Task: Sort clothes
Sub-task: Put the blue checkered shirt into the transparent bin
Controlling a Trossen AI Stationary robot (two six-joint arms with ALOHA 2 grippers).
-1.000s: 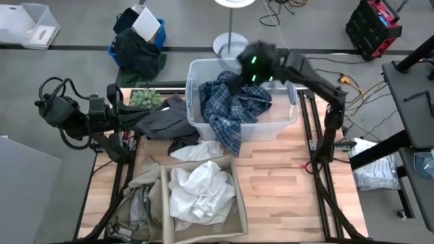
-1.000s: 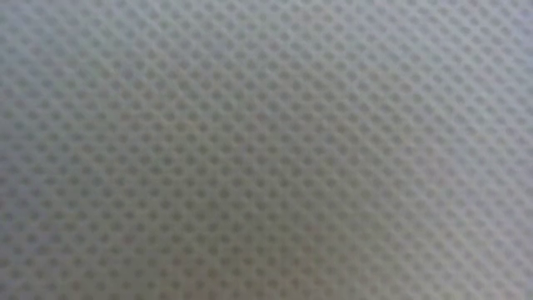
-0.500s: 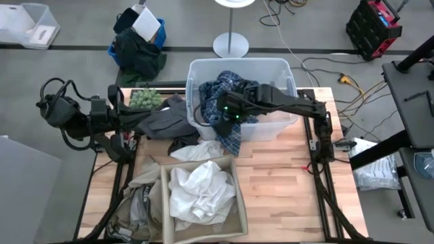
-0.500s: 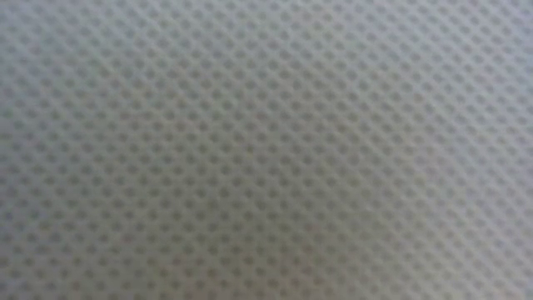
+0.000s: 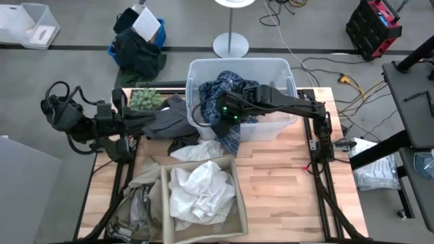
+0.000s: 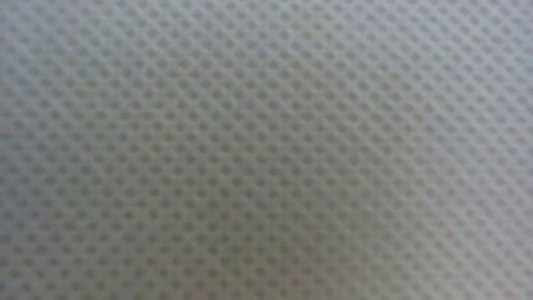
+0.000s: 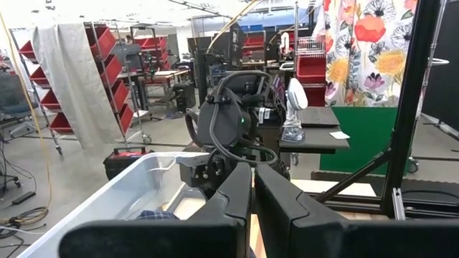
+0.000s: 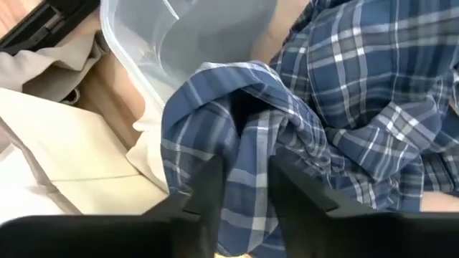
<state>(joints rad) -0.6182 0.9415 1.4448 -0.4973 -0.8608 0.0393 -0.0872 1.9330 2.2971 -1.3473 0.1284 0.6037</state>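
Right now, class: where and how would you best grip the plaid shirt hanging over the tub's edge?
Probably pinch the raised fold of the plaid shirt draped over the clear tub's rim, coming from above; the right gripper hangs there, fingers apart.

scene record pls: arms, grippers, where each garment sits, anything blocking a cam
left arm: waits at the table's left edge, left gripper shut and empty
right arm: reaches into the clear plastic bin; right gripper open around a fold of the blue plaid shirt
plaid shirt: in the bin, one end draped over its front wall
dark grey garments: heaped left of the bin
white shirts: in the tan fabric box
khaki piece: left of the box
low view: fully covered by mesh fabric
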